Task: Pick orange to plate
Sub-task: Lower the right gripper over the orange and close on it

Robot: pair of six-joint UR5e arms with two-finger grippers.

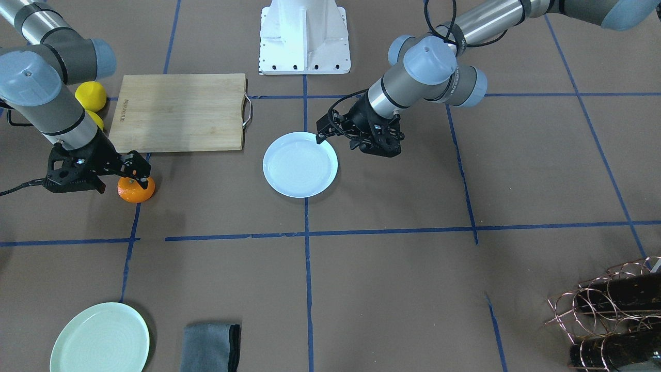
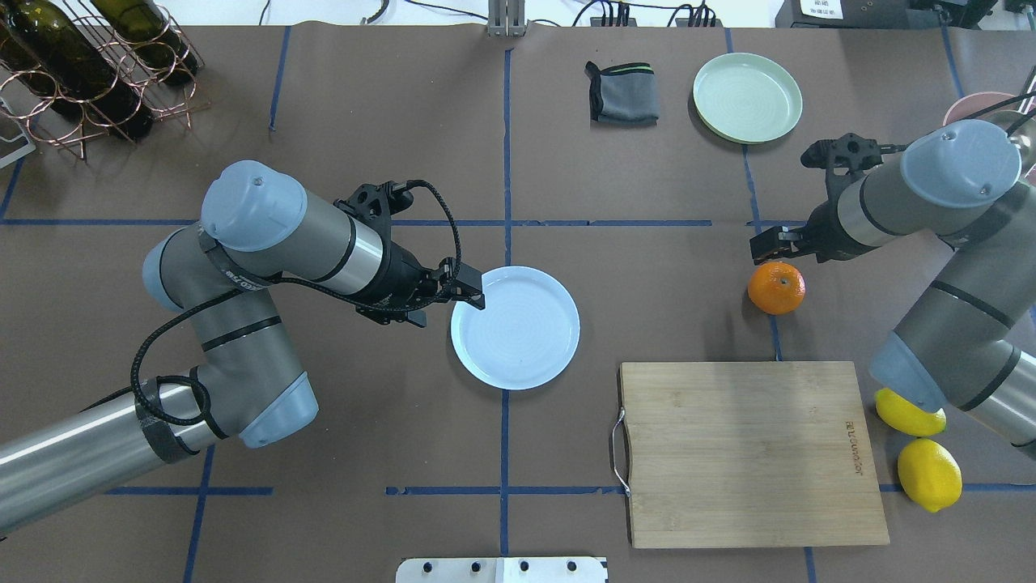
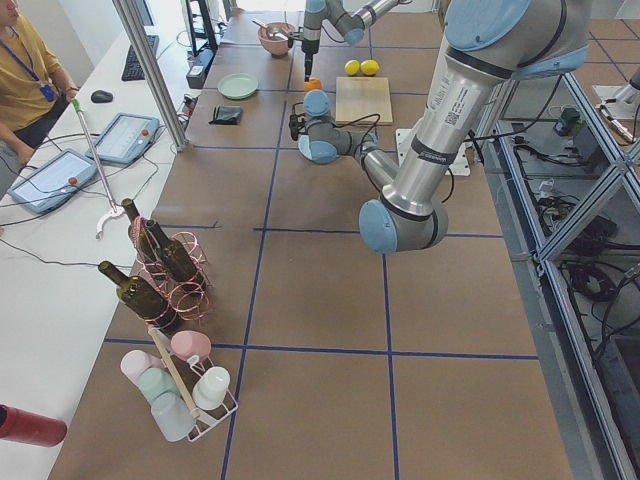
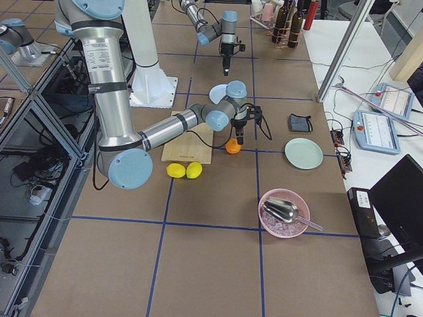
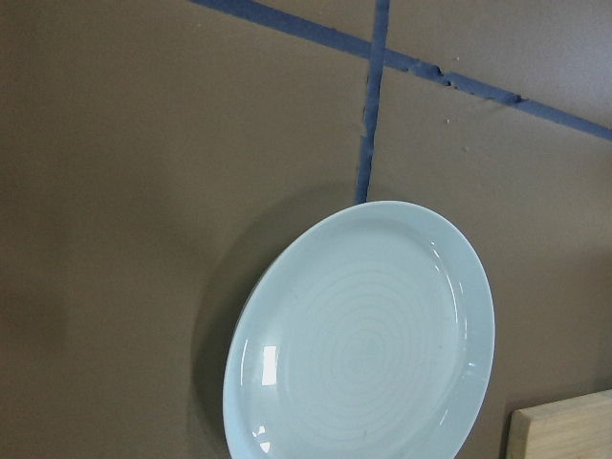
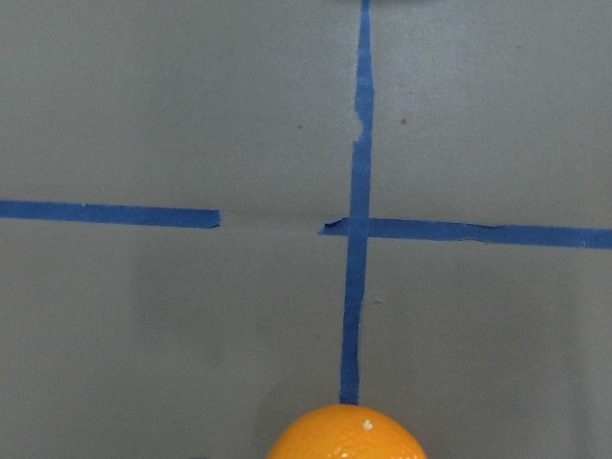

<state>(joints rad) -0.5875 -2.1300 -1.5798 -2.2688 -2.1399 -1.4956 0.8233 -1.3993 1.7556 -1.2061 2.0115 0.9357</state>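
The orange (image 1: pixel 136 189) lies on the brown table on a blue tape line, beyond the cutting board; it also shows as the orange (image 2: pixel 776 288) and fills the bottom edge as the orange (image 6: pixel 346 435). My right gripper (image 1: pixel 138 168) hangs just over its far side, open, with nothing between its fingers and no contact that I can make out. The plate (image 2: pixel 515 326), glossy white with a bluish tint, sits at the table's middle. My left gripper (image 2: pixel 471 293) hovers at the plate's rim, open and empty. The left wrist view looks down on the plate (image 5: pixel 363 335).
A wooden cutting board (image 2: pixel 749 453) lies between the plate and two yellow lemons (image 2: pixel 929 474). A mint-green plate (image 2: pixel 747 97) and a grey cloth (image 2: pixel 622 95) lie at the far side. A wire rack of wine bottles (image 2: pixel 81 65) stands far left, and a pink bowl (image 4: pixel 283 212) beyond the lemons.
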